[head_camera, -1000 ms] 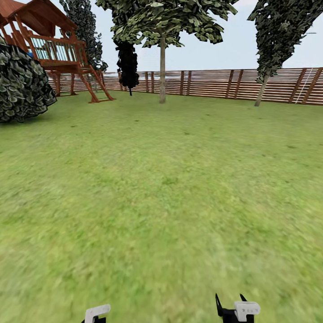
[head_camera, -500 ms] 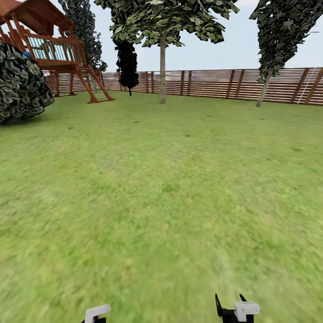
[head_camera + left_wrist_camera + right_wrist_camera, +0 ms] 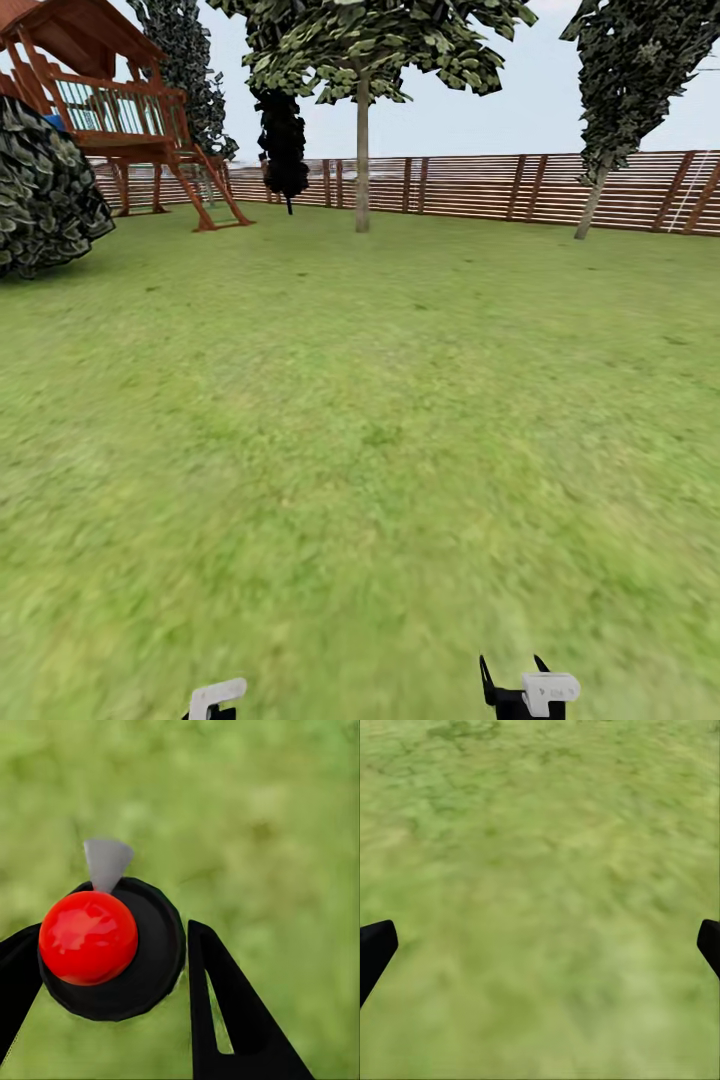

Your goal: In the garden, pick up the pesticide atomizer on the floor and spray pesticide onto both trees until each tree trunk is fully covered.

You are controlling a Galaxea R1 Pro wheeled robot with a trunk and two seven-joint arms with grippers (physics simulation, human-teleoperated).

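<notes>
Pesticide atomizer [image 3: 112, 949] is already in the left gripper [image 3: 112, 967], so the pickup part looks done. From the left wrist view you see it top-down: red cap [image 3: 88, 937] on a round black body, with a little grey nozzle tip poking out past the cap. One black finger [image 3: 225, 1020] sits right against the body and the other is at the opposite side, so the jaws are clamped around the bottle, over grass.

Right gripper [image 3: 540, 945] is spread wide with nothing in it, just blurry lawn [image 3: 540, 870] between the two finger tips at the frame edges.

In the head view both wrists barely peek in at the bottom edge, and ahead is a big stretch of green. The trees are well off still: one with a straight pale trunk [image 3: 362, 160] near the slatted fence [image 3: 480, 185], another leaning trunk [image 3: 592, 205] further right. Also a wooden play tower [image 3: 120, 110] and a round dark bush [image 3: 45, 195] off to the left.

So my read: grab done, spraying not started, both trunks left to cover. Robot needs to get much closer first.

No readable writing or brand anywhere; the bottle's label isn't visible from this angle.
</notes>
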